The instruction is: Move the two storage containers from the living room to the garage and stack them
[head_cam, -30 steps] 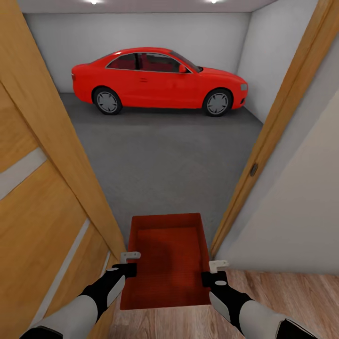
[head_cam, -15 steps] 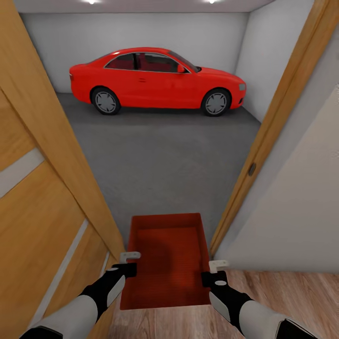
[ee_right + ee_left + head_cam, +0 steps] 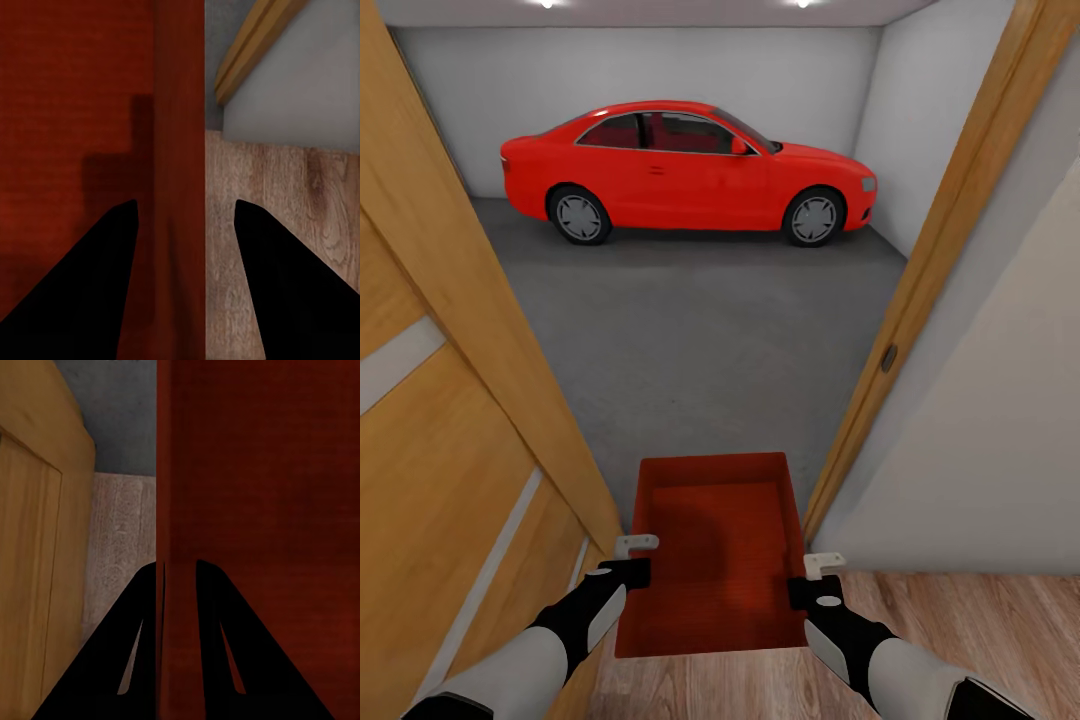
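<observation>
A: From the head?
B: Doorway into the garage: grey concrete floor (image 3: 700, 340), red car (image 3: 685, 170), wood planks (image 3: 960, 640) underfoot. An orange-red bin (image 3: 712, 555) is carried between both tools.

A: The wrists?
B: Left tool (image 3: 178, 577) and right tool (image 3: 184, 214) each clench a bin wall.

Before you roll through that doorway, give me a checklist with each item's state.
1. Left gripper clamped on the storage container wall: ok, fingers close on either side of the wall in the left wrist view.
2. Right gripper clamped on the opposite wall: cannot tell, its fingers straddle the wall with gaps.
3. Container level: ok.
4. Gap between the open door and the door frame wide enough for container and arms: cannot tell, it looks tight.
5. Garage floor free ahead: ok up to the red car.
6. Second container already in the garage: cannot tell.
</observation>
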### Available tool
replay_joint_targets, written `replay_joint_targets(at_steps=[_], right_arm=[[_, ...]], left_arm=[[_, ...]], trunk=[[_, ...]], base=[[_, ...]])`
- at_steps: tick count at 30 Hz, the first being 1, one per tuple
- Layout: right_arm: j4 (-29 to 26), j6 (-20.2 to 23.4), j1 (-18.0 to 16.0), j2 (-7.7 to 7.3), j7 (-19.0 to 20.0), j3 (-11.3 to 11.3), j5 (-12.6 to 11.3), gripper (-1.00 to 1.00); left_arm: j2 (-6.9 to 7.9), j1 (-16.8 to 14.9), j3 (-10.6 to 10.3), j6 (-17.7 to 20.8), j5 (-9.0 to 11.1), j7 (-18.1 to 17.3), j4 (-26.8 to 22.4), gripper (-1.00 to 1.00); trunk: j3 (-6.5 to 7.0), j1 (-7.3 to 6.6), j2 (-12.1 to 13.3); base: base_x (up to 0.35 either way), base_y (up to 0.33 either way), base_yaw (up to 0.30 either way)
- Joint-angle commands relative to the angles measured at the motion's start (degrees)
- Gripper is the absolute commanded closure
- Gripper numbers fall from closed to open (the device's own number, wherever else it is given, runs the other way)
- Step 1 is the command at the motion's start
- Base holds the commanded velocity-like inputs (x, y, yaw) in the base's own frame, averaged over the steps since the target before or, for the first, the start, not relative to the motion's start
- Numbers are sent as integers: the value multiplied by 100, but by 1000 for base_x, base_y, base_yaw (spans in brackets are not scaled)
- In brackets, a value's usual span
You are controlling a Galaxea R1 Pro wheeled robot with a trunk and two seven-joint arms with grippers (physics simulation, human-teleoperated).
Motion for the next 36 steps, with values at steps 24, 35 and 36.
replay_joint_targets(at_steps=[24,35,36], right_arm=[[15,87,-7,3,-21,-12,-189,100],[15,87,-7,3,-21,-12,-191,100],[15,87,-7,3,-21,-12,-191,100]], left_arm=[[4,0,-257,28,14,61,-34,100],[7,0,-257,28,14,69,-27,100],[8,0,-257,28,14,68,-27,100]], trunk=[[-9,3,-10],[-9,3,-10],[-9,3,-10]], base=[[0,0,0],[124,0,0],[310,0,0]])
